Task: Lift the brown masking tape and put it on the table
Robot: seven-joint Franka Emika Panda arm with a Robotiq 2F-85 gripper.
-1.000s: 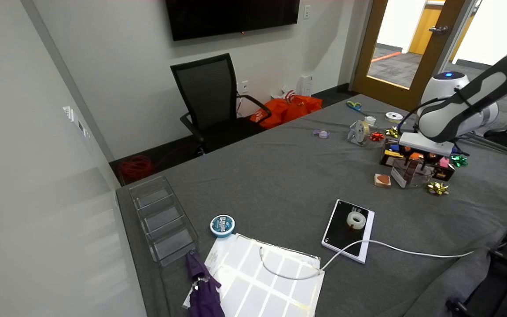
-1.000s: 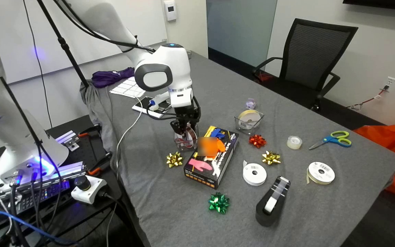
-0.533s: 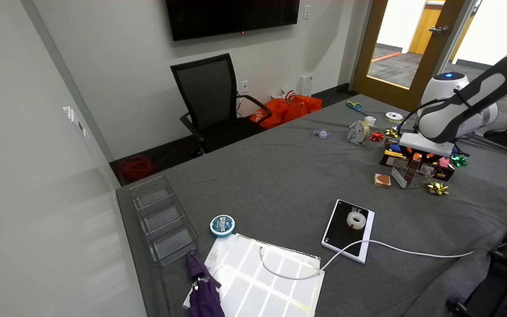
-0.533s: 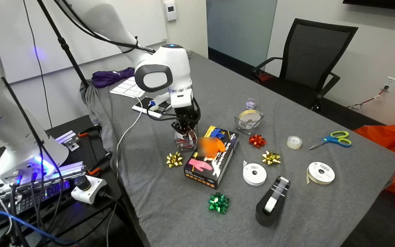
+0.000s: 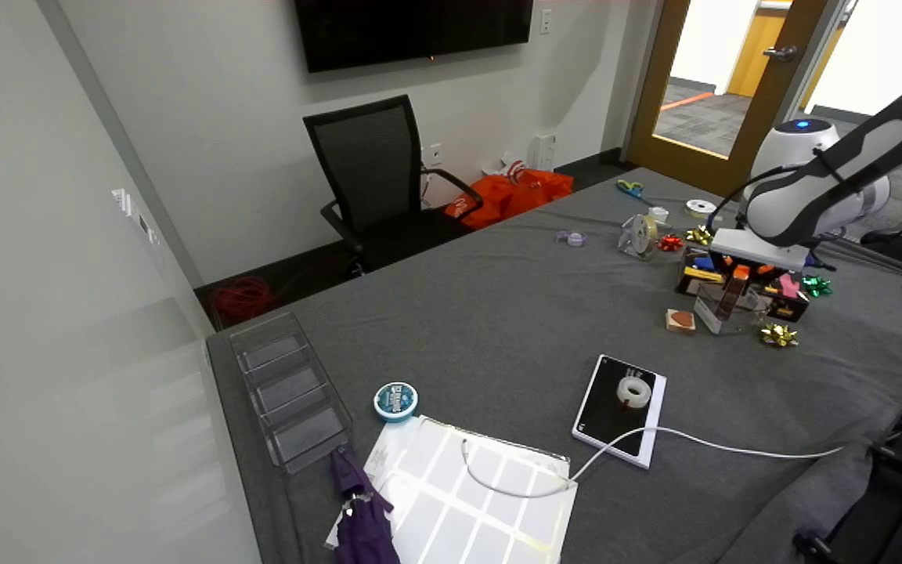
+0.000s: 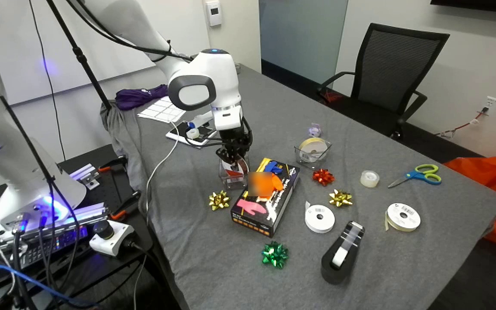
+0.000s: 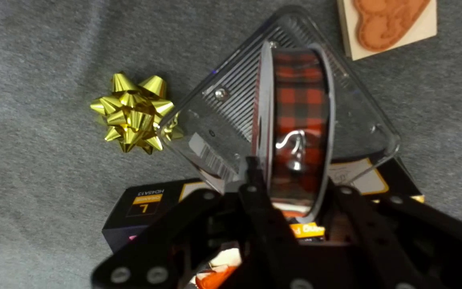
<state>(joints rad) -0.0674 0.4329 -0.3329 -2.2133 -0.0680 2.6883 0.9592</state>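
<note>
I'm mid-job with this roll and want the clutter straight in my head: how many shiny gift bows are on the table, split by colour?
Gold bows: 2
Red bow: 1
Green bow: 1
Total on the table: 4

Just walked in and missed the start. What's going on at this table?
A robot arm has its gripper closed on the sides of a red-and-black checked roll, apparently the masking tape meant for the table. The roll is held on edge, in or over a clear bin; whether its lower edge is clear of the rim is hard to tell. It is not yet set on the table. A gold bow and a black box lie close by the bin.
</note>
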